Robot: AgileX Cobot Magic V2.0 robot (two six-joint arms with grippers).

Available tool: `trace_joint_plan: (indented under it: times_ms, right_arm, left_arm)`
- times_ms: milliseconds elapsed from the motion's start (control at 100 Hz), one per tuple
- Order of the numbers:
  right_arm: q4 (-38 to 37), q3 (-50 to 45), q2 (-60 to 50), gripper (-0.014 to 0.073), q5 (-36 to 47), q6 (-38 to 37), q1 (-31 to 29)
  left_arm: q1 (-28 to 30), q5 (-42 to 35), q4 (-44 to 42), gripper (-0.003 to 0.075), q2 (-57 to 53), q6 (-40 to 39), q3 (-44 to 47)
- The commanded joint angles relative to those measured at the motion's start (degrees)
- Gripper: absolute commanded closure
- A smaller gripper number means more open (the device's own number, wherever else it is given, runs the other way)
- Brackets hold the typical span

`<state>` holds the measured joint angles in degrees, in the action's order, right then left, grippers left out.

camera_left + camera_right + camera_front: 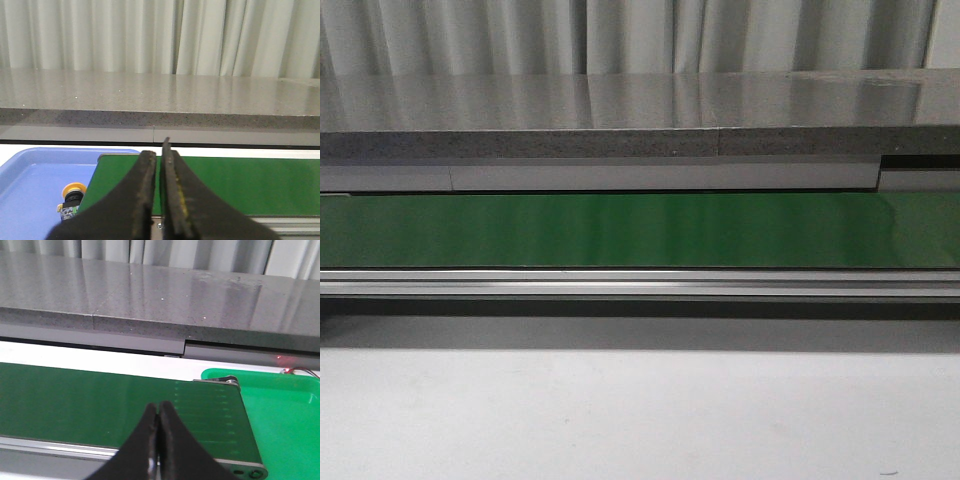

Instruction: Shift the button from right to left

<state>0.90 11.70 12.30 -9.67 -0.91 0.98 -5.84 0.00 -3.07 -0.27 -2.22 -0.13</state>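
A button [71, 196] with a yellow round head and dark body lies in a blue tray [35, 180], seen only in the left wrist view, beside the left end of the green belt [240, 185]. My left gripper [158, 156] is shut and empty, over the belt's near edge, to the right of the button. My right gripper [158, 410] is shut and empty over the belt [100, 400] near its right end. Neither gripper shows in the front view.
The green conveyor belt [640, 230] runs left to right behind a metal rail [640, 283]. A bright green tray [285, 415] sits at the belt's right end. A grey stone counter [640, 110] and curtains stand behind. White table [640, 420] lies in front.
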Motion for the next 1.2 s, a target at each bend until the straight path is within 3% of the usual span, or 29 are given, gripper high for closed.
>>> trace_joint_plan:
  times_ms: [0,480,1190]
  right_arm:
    - [-4.4,-2.2,-1.5,0.0662,8.8,-5.2,0.1]
    - [-5.8,-13.4,-13.9,0.0662,13.0,-7.6,0.1]
    - [-5.6,-13.4,-13.8,0.0662,13.5,-7.6,0.1]
  left_arm:
    - [-0.4,-4.6,0.5,0.0715,-2.1,-0.6,2.3]
    - [-0.4,-4.6,0.5,0.0715,-2.1,-0.6,2.3]
    - [-0.4,-4.6,0.5,0.0715,-2.1,-0.6,2.3]
